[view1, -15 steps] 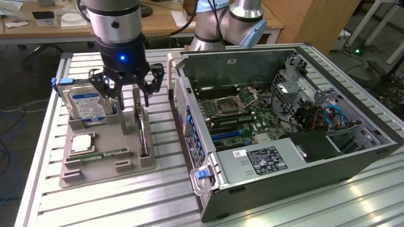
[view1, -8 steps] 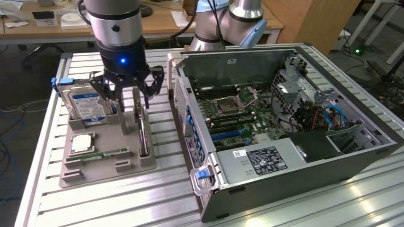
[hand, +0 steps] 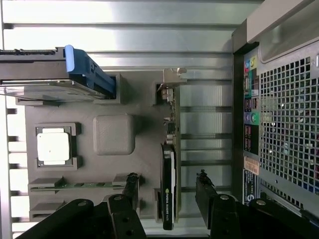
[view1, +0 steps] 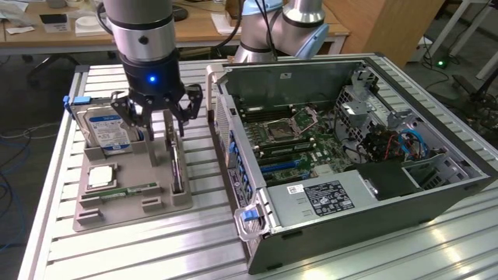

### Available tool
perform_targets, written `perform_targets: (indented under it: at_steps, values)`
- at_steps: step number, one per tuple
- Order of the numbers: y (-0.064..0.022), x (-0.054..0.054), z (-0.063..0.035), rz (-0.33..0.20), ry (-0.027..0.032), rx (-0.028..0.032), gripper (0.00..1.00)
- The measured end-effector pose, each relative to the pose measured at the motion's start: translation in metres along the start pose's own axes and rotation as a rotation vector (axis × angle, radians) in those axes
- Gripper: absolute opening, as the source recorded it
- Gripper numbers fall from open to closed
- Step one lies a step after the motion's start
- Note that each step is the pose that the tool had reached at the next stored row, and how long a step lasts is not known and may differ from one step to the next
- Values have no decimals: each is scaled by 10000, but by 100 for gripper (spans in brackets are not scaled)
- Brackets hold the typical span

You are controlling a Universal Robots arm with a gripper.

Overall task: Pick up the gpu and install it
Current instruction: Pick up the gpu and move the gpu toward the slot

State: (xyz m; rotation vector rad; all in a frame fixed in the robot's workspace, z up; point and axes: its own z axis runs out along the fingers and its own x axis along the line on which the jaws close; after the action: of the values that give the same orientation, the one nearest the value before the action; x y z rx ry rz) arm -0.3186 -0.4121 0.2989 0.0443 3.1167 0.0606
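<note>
The gpu point(view1: 176, 166) stands on its edge in a slot along the grey parts tray point(view1: 132, 205), on the side facing the computer case. In the wrist view the gpu point(hand: 168, 169) appears edge-on as a thin dark card, with its silver bracket point(hand: 172, 79) at the far end. My gripper point(view1: 161, 129) hangs open just above the card's middle. In the wrist view my gripper point(hand: 167, 183) straddles the card, one black finger point(hand: 130, 186) on each side and apart from it. Nothing is held.
The tray also carries a hard drive point(view1: 107, 131) with a blue-white label, a square processor point(view1: 101, 175) and a green memory stick point(view1: 125, 191). The open computer case point(view1: 350, 192) lies close beside the tray, motherboard point(view1: 300, 140) exposed. Everything rests on a slatted aluminium table point(view1: 155, 245).
</note>
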Motion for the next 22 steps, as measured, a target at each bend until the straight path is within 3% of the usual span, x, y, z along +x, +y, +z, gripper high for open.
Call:
perform_targets:
  at_steps: [22]
  values:
    - [-15,3,153,-4,-5,4,59]
